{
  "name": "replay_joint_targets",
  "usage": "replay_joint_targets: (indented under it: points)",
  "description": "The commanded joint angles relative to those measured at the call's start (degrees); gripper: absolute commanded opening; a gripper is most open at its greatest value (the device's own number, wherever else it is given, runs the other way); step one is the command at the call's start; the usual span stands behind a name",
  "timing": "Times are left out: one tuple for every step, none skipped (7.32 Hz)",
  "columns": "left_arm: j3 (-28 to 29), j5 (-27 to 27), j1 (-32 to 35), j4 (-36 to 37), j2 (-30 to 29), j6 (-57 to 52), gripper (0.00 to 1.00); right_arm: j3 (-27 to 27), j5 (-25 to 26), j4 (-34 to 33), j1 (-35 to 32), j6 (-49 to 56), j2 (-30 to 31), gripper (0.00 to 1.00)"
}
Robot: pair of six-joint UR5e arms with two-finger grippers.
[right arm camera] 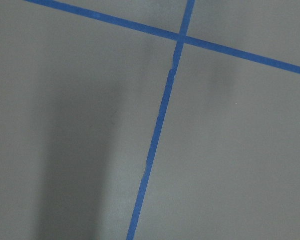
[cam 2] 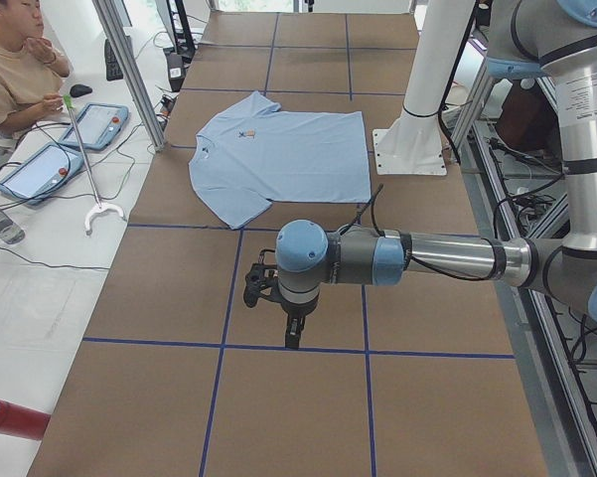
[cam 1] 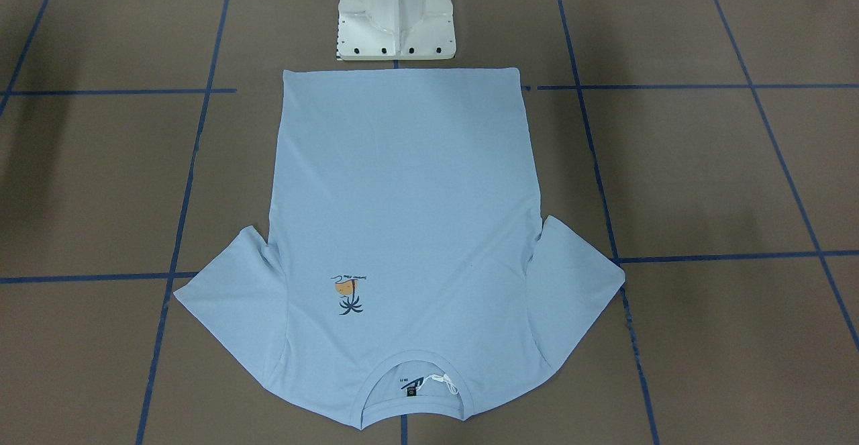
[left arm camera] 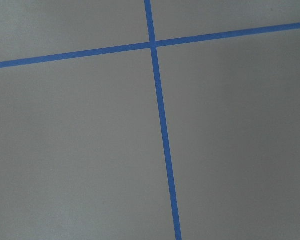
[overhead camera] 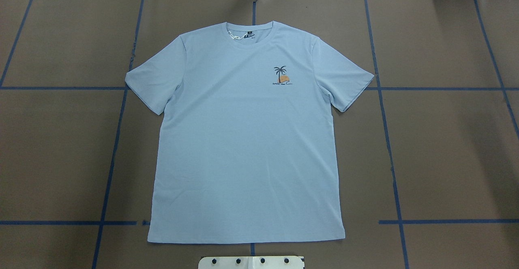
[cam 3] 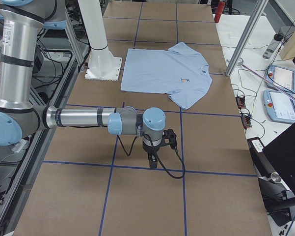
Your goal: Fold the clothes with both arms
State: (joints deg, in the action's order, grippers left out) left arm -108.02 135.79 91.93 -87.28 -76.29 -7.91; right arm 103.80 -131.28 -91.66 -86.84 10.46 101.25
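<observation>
The T-shirt (overhead camera: 247, 139) lies flat on the surface (overhead camera: 446, 147). The left tool (cam 2: 293, 336) and right tool (cam 3: 152, 162) hang well apart from it, and their spread cannot be told.

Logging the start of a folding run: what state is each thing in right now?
T-shirt: spread flat, unfolded, print side up, sleeves out.
left arm: stretched out low, clear of the T-shirt.
left tool: pointing down; open or shut cannot be told.
right arm: stretched out low, clear of the T-shirt.
right tool: pointing down; open or shut cannot be told.
</observation>
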Motion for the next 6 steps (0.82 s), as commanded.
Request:
replay_joint_targets:
  points:
    - [-0.2, 0.0, -0.1, -0.3, -0.1, 0.0, 1.00, 0.0, 0.1, 0.1, 0.0, 0.0, 0.0, 1.00]
    - [-0.9, 0.0, -0.1, -0.4, -0.1, 0.1, 1.00, 0.3, 0.1, 0.1, 0.0, 0.1, 0.0, 1.00]
    - [-1.7, -0.1, 0.0, -0.4, -0.4, 0.1, 1.00, 1.7, 0.1, 0.0, 0.0, 0.1, -0.1, 1.00]
    - [-2.0, -0.1, -0.1, -0.4, -1.6, 0.4, 1.00, 2.1, 0.1, 0.1, 0.1, 0.0, -0.1, 1.00]
    - [-1.9, -0.3, -0.1, -0.4, -2.8, 1.0, 1.00, 2.1, 0.1, 2.6, 0.1, -0.4, -1.1, 1.00]
    - [-1.6, -0.6, -0.1, -0.7, -4.8, 0.9, 1.00, 2.3, -0.1, 9.5, 0.1, -0.7, -1.1, 1.00]
